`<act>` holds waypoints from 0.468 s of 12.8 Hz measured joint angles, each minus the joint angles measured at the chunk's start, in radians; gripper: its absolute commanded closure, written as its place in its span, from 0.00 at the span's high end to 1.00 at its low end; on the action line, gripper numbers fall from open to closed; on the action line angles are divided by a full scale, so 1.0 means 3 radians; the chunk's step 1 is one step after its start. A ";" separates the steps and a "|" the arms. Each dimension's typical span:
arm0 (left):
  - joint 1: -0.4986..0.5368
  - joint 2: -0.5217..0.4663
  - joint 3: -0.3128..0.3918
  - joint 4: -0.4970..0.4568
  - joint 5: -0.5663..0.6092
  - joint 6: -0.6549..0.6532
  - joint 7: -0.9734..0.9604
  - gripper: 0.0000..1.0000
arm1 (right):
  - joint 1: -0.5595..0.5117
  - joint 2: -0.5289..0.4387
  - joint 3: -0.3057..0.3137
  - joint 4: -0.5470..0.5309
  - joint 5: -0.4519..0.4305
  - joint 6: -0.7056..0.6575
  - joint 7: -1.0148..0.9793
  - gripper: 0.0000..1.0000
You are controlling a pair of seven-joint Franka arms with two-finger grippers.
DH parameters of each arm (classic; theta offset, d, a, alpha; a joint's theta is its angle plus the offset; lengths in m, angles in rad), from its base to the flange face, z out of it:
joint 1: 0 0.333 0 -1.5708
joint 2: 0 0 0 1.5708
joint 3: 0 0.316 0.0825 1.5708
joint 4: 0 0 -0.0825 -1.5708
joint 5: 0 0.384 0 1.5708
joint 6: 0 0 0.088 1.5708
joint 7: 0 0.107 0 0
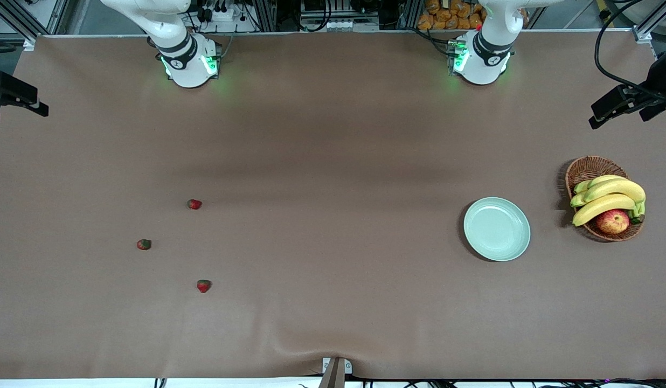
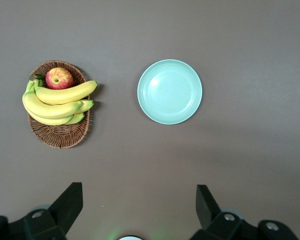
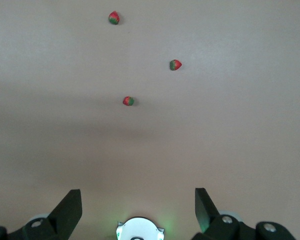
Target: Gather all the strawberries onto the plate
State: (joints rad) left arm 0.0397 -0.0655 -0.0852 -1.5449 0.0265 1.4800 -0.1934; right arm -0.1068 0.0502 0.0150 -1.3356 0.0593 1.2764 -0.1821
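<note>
A robotics lab was indicated: two arm bases [image 1: 190,64] were bolted to a cloth-covered desk [image 1: 333,134], framed by aluminium rails [image 1: 643,32], cables and mounted cameras [image 1: 616,105].

Brown woven wicker basket [image 1: 587,168] at the left arm's end of the brown table [image 1: 333,134], holding yellow bananas [image 1: 610,196] and a red-yellow apple [image 1: 612,221].

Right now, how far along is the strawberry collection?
Nothing is done: the plate is bare, and all three strawberries lie on the table toward the right arm's end. The left gripper and right gripper wait open, holding nothing. All three pickups remain.
</note>
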 measured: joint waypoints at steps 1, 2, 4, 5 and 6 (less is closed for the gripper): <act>0.0000 0.0000 0.0000 0.0000 0.0000 -0.0002 0.0000 1.00 | -0.0002 0.0000 -0.0002 0.0000 -0.0005 0.0009 0.0010 1.00; 0.0000 0.0000 0.0000 0.0001 0.0000 -0.0003 0.0000 1.00 | -0.0011 0.0000 -0.0009 0.0000 -0.0005 0.0009 0.0029 1.00; -0.0006 -0.0001 0.0000 0.0005 0.0000 -0.0005 0.0000 1.00 | -0.0010 0.0000 -0.0051 -0.0001 -0.0004 0.0009 0.0044 1.00; -0.0011 -0.0001 0.0000 0.0011 0.0000 -0.0005 0.0000 1.00 | -0.0006 0.0000 -0.0089 -0.0001 -0.0002 0.0009 0.0044 1.00; -0.0018 -0.0001 0.0000 0.0018 0.0000 -0.0005 0.0001 1.00 | -0.0002 0.0000 -0.0120 -0.0001 -0.0001 0.0009 0.0045 1.00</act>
State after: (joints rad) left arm 0.0344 -0.0657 -0.0851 -1.5394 0.0265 1.4784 -0.1932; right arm -0.1075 0.0501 -0.0211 -1.3359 0.0590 1.2792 -0.1688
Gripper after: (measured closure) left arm 0.000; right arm 0.000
